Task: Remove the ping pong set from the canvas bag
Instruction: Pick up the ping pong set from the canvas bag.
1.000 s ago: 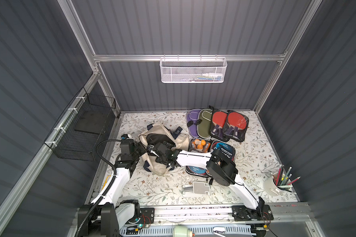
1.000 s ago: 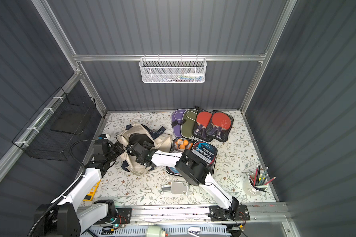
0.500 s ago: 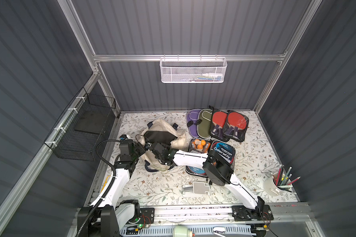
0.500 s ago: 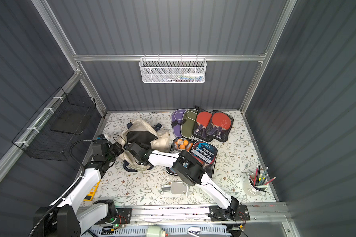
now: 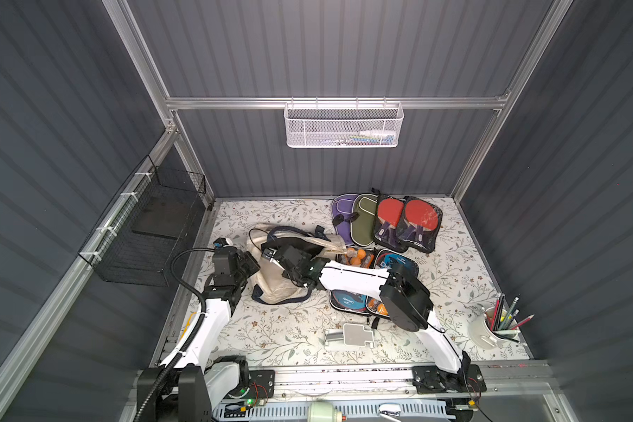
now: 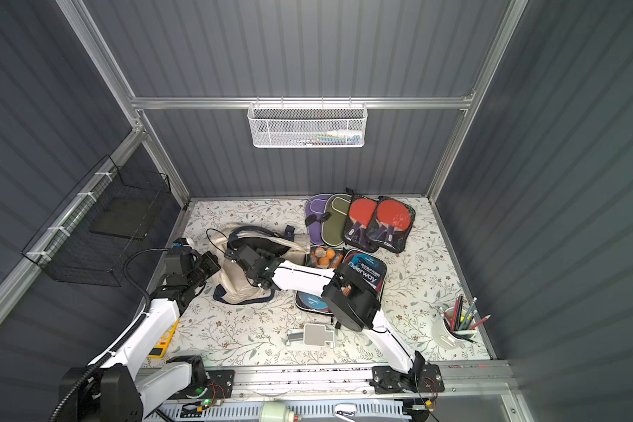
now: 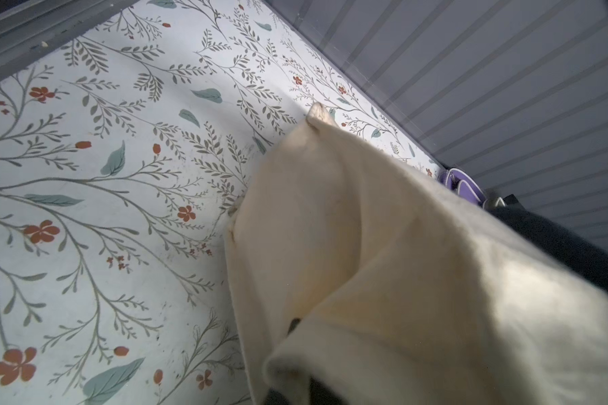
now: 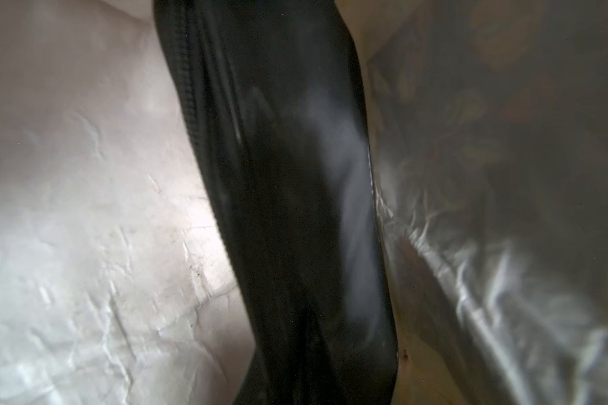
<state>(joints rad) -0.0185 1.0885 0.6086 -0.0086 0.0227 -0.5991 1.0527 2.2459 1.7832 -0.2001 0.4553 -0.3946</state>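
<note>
**Both arms at the canvas bag, the right one reaching in**

In both top views the canvas bag [image 5: 273, 286] [image 6: 233, 281] lies crumpled on the floral tabletop [image 5: 271, 329], at about 9 o'clock from its centre. The left gripper [image 5: 251, 263] [image 6: 209, 265] sits against the bag's 9 o'clock edge. The right gripper [image 5: 278, 255] [image 6: 243, 255] comes in from 4 o'clock and dips into the dark mouth. Opened paddle cases [image 5: 406, 223] lie at 1 o'clock on the table, right beside the bag.

In the left wrist view, cream canvas drapes close over the gripper, which is clenched on a fold of the bag. A purple case [image 7: 460, 182] shows beyond it.

In the right wrist view, a black zipped case [image 8: 288, 210] stands between the bag's pale inner walls. The fingers are out of sight, so I cannot tell whether this gripper is released or clenched.
</note>
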